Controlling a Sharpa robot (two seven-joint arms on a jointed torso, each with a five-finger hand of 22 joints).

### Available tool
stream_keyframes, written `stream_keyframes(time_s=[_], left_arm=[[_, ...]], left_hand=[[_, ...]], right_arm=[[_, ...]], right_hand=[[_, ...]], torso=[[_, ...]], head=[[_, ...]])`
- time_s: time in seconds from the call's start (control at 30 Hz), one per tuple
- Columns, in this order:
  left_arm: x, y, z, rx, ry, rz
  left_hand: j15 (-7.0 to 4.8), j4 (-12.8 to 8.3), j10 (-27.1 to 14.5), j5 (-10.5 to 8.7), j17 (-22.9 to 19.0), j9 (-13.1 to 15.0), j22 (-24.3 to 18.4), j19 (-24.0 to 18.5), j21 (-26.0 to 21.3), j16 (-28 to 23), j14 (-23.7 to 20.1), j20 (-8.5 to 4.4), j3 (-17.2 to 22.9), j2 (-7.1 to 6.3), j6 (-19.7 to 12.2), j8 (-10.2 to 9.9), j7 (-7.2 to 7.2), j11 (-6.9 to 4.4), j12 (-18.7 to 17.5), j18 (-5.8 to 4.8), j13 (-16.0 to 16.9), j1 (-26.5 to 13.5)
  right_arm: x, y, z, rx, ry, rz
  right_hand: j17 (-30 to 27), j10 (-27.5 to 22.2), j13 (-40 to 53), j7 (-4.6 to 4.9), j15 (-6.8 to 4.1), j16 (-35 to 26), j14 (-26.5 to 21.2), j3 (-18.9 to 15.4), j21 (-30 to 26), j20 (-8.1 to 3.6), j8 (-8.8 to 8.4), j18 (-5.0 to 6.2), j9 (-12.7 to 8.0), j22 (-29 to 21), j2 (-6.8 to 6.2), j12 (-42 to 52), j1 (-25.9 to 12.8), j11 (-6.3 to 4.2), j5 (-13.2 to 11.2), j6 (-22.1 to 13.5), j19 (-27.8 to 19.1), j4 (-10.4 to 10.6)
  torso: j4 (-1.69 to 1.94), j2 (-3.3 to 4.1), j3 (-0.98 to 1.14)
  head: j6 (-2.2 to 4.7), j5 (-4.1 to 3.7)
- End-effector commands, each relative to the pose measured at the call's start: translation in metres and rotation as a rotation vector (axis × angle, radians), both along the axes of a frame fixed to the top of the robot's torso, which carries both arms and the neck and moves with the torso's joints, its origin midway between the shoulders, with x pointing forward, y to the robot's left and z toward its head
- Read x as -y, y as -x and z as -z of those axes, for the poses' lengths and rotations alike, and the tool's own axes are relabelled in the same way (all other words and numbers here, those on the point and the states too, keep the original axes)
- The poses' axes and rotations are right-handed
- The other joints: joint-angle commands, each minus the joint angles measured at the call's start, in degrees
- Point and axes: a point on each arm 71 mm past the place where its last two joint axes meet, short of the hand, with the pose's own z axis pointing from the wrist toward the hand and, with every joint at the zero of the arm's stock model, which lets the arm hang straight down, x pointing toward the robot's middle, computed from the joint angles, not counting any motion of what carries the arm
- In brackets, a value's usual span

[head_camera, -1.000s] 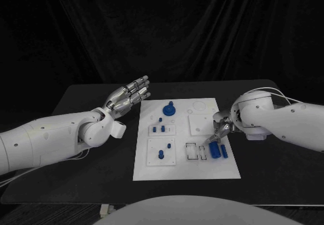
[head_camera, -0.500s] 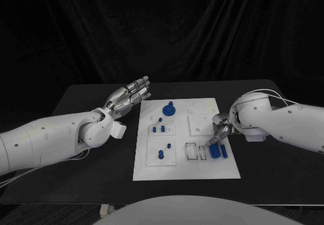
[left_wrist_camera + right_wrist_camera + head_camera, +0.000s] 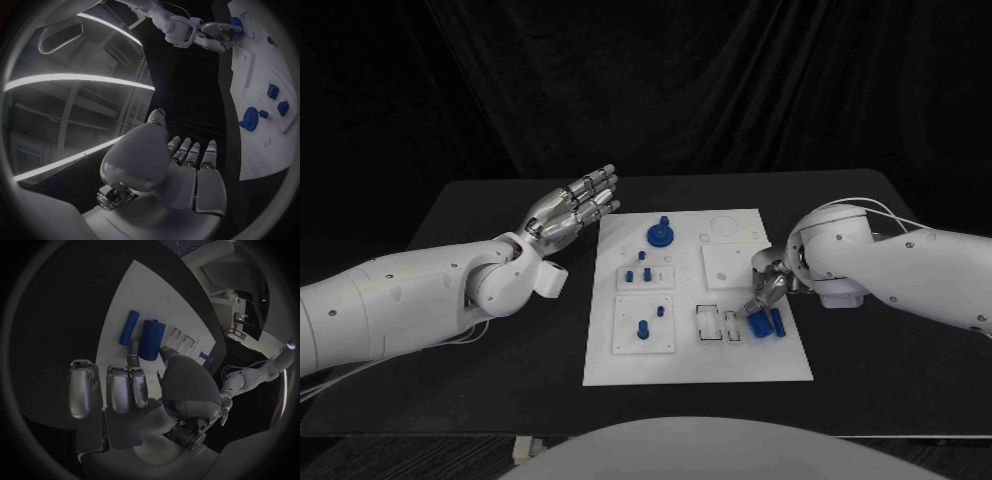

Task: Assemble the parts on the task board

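A: Where's the blue stuff?
B: On the task board (image 3: 697, 365), mid table (image 3: 473, 210). Two blue cylinders (image 3: 762, 322) lie side by side near its right edge, just beside a row of small slots (image 3: 718, 322). Round blue part (image 3: 661, 235) up at the far end, small pegs (image 3: 640, 275) in the left plates

A: Right hand?
B: Right hand (image 3: 769, 290) is over the cylinders, fingertips (image 3: 133, 346) reaching down at the thicker one. Touching or gripping, can't tell

A: Left?
B: Left hand (image 3: 574, 208) raised off the board's far left corner, fingers straight & apart, holding nothing
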Motion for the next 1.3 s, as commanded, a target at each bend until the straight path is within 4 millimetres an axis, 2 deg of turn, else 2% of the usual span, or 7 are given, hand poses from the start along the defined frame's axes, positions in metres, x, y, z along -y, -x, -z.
stream_keyframes(time_s=[0.03, 0.33, 0.43, 0.6, 0.73, 0.97, 1.3], left_arm=[[0.001, 0.001, -0.002, 0.025, 0.035, 0.001], [0.0, 0.001, -0.002, 0.02, 0.035, 0.004], [0.001, 0.002, -0.002, 0.018, 0.035, 0.006], [0.0, 0.002, -0.002, 0.016, 0.034, 0.006], [0.0, 0.002, -0.001, 0.014, 0.032, 0.006], [0.0, 0.002, -0.001, 0.009, 0.03, 0.008], [0.001, 0.001, 0.001, 0.004, 0.03, 0.012]], left_hand=[[0.28, 0.2, -0.1, 0.13, -0.1, 0.1, 0.0, 0.0, 0.2, -0.2, 0.0, 0.38, 0.0, -0.07, 0.3, 0.3, 0.08, 0.31, 0.2, 0.53, 0.0, 0.1], [0.3, 0.1, -0.1, 0.2, -0.1, 0.1, 0.1, 0.0, 0.2, -0.2, 0.0, 0.42, 0.0, -0.12, 0.4, 0.4, 0.23, 0.23, 0.3, 0.53, 0.0, 0.1], [0.44, 0.0, -0.1, 0.19, 0.0, 0.1, 0.1, 0.0, 0.2, -0.2, 0.0, 0.51, -0.1, -0.32, 0.5, 0.4, 0.45, 0.04, 0.3, 0.53, 0.0, 0.2], [0.48, 0.0, -0.1, 0.2, 0.0, 0.1, 0.1, 0.0, 0.2, -0.2, 0.0, 0.55, -0.1, -0.33, 0.6, 0.4, 0.55, -0.03, 0.3, 0.53, 0.0, 0.2], [0.48, 0.0, -0.1, 0.2, 0.0, 0.1, 0.1, 0.0, 0.2, -0.2, 0.0, 0.55, -0.1, -0.33, 0.6, 0.4, 0.55, -0.03, 0.3, 0.53, 0.0, 0.2], [0.47, 0.0, -0.1, 0.22, 0.0, 0.1, 0.1, 0.0, 0.2, -0.2, 0.0, 0.62, -0.1, -0.32, 0.7, 0.4, 0.89, -0.23, 0.3, 0.53, 0.0, 0.3], [-0.1, 0.0, -0.2, 0.22, -0.1, 0.5, 0.1, 0.0, 0.3, -0.2, 0.0, 0.62, -0.1, -0.2, 3.1, 1.0, 2.86, -1.32, 0.5, 0.61, 0.0, 0.4]], right_arm=[[0.001, 0.0, 0.002, 0.012, 0.013, 0.012], [0.0, -0.002, 0.004, 0.038, 0.024, 0.009], [-0.001, -0.001, 0.005, 0.045, 0.019, 0.013], [-0.002, 0.0, 0.007, 0.045, -0.011, 0.036], [0.001, 0.001, 0.007, 0.035, -0.047, 0.073], [0.005, 0.002, 0.003, 0.002, -0.112, 0.137], [-0.002, 0.002, -0.014, -0.084, -0.244, 0.223]], right_hand=[[11.8, 6.0, 15.1, -0.08, -0.02, -0.3, 5.2, 0.5, -0.5, -0.13, 1.19, 1.1, 1.9, 12.3, 0.12, 0.1, 0.5, -0.36, 1.0, -1.1, 2.3, -0.1], [9.7, 6.0, 15.1, -0.22, -0.22, -1.4, 4.8, 1.5, -3.4, -0.34, 4.47, 1.74, 7.4, 11.3, -0.23, 0.1, 2.8, -0.53, 8.7, -4.2, 1.4, -2.0], [9.6, 6.0, 15.1, -0.45, -0.4, -1.5, 4.8, 2.8, -3.6, -0.51, 5.47, 1.74, 9.0, 11.2, -0.17, 0.1, 4.1, -0.73, 14.8, -4.6, 1.4, -3.7], [9.6, 6.0, 15.1, -0.94, -0.71, -1.5, 4.8, 4.9, -3.6, -0.8, 6.64, 1.7, 10.6, 11.3, 0.25, 0.1, 4.7, -1.12, 20.2, -4.3, 1.6, -5.2], [9.5, 6.0, 15.1, -1.13, -0.85, -1.5, 4.8, 5.9, -3.6, -0.92, 6.97, 1.7, 11.2, 11.3, 0.43, 0.1, 5.0, -1.28, 22.0, -4.2, 1.6, -6.0], [8.8, 6.0, 15.1, -1.06, -0.85, -1.9, 4.6, 6.1, -4.3, -0.95, 6.89, 1.86, 11.2, 11.1, 0.48, 0.1, 4.2, -1.26, 21.7, -4.2, 1.4, -5.8], [8.4, 6.0, 15.1, -1.0, -0.83, -2.2, 4.5, 6.5, -5.3, -0.94, 6.53, 2.08, 11.0, 10.7, 0.56, 0.1, 3.7, -1.21, 21.5, -4.3, 1.0, -5.7]], torso=[[-0.02, 0.03, 0.02], [-0.07, 0.02, 0.03], [-0.06, 0.01, 0.03], [-0.01, 0.03, 0.04], [-0.03, 0.0, 0.03], [-0.05, -0.02, 0.03], [-0.09, -0.04, 0.04]], head=[[0.01, -0.03], [0.01, 0.34], [0.01, 0.42], [0.01, 0.56], [0.01, 0.8], [0.01, 0.86], [0.01, 0.67]])
